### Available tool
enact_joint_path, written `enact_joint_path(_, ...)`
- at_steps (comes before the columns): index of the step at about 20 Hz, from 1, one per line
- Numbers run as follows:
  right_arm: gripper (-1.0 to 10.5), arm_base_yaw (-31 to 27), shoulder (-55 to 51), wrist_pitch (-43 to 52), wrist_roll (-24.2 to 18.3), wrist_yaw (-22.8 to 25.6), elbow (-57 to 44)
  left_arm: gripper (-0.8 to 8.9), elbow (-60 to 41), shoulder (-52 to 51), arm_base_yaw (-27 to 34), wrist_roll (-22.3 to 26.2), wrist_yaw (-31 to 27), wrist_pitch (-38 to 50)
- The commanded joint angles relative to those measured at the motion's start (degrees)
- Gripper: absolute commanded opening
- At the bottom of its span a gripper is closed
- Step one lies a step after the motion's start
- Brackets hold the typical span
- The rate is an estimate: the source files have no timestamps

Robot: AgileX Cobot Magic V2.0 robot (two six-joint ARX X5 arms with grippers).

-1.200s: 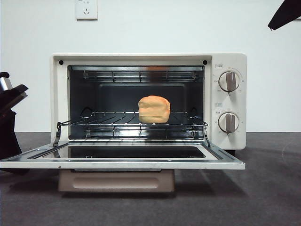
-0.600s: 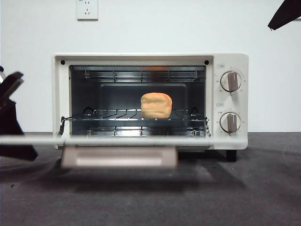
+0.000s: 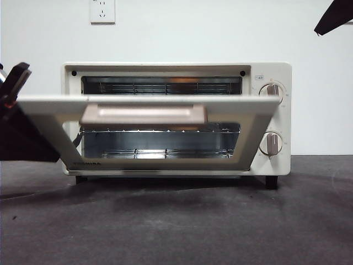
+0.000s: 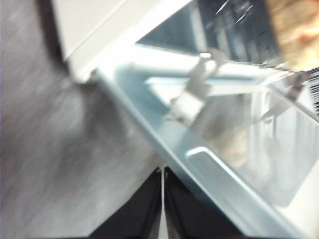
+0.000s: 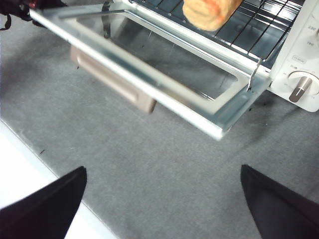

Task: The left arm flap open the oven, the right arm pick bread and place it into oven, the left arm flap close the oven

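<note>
The cream-white oven (image 3: 270, 72) stands in the middle of the front view, its door (image 3: 143, 105) swung up about halfway, beige handle (image 3: 143, 115) facing me. The left gripper (image 3: 14, 83) is at the door's left end; in the left wrist view its shut jaws (image 4: 162, 172) press against the door's edge (image 4: 199, 164). The bread is hidden behind the door in the front view, but it shows on the wire rack in the left wrist view (image 4: 294, 25) and the right wrist view (image 5: 209, 12). The right gripper (image 5: 162, 199) is open and empty, held high above the table, a black tip at top right (image 3: 333, 16).
The oven sits on a dark grey mat (image 3: 176, 221). Two knobs (image 3: 269, 91) are on its right panel. A wall socket (image 3: 102, 10) is above it. The white table edge (image 5: 30, 164) shows in the right wrist view.
The door has swung up from lying flat to about half raised, and the left gripper has risen with it at its left end. The bread is now hidden in the front view.
</note>
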Motion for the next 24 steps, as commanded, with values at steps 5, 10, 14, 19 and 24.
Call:
enact_joint_path(5, 4.9, 0.5, 0.4, 0.6, 0.2, 0.0, 1.0, 0.15, 0.8, 0.2, 2.1, -3.6, 1.8, 6.6)
enact_joint_path(10, 4.9, 0.5, 0.4, 0.7, 0.2, 0.1, 1.0, 0.15, 0.8, 0.2, 3.8, -5.1, 1.8, 9.7)
enact_joint_path(14, 4.9, 0.5, 0.4, 0.8, 0.1, 0.4, 1.0, 0.15, 0.8, 0.2, 4.2, -6.7, 1.8, 12.5)
enact_joint_path(19, 4.9, 0.4, 0.4, 1.0, 0.1, 0.5, 1.0, 0.15, 0.8, 0.2, 4.1, -9.7, 1.8, 16.0)
enact_joint_path(24, 4.9, 0.4, 0.4, 1.0, 0.1, 0.5, 1.0, 0.16, 0.8, 0.1, 4.0, -10.9, 4.7, 16.1)
